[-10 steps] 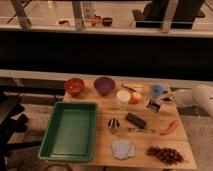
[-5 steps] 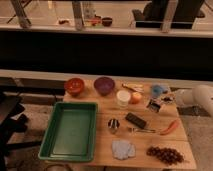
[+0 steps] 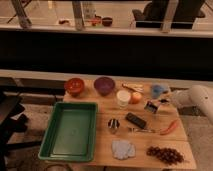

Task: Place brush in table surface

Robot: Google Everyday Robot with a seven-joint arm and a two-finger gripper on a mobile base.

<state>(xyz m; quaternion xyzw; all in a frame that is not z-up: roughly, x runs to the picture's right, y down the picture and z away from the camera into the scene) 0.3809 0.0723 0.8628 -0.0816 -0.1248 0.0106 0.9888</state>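
The brush (image 3: 151, 106), a small dark block with a pale silvery rim, is at the tip of my gripper (image 3: 159, 104). The gripper reaches in from the right on a white arm (image 3: 192, 97). It is shut on the brush and holds it over the right side of the tan slatted table surface (image 3: 107, 109), right of the orange (image 3: 136, 97) and in front of the blue cup (image 3: 157, 90). I cannot tell whether the brush touches the wood.
A green tray (image 3: 52, 145) lies at the left. Red bowl (image 3: 75, 86), purple bowl (image 3: 104, 85) and white cup (image 3: 123, 97) stand at the back. Black bar (image 3: 135, 120), metal utensil (image 3: 141, 130), red chili (image 3: 170, 127), grapes (image 3: 164, 155) and pale cloth (image 3: 122, 149) lie in front.
The gripper with the brush has shifted slightly left and down toward the tabletop. Nothing else has moved.
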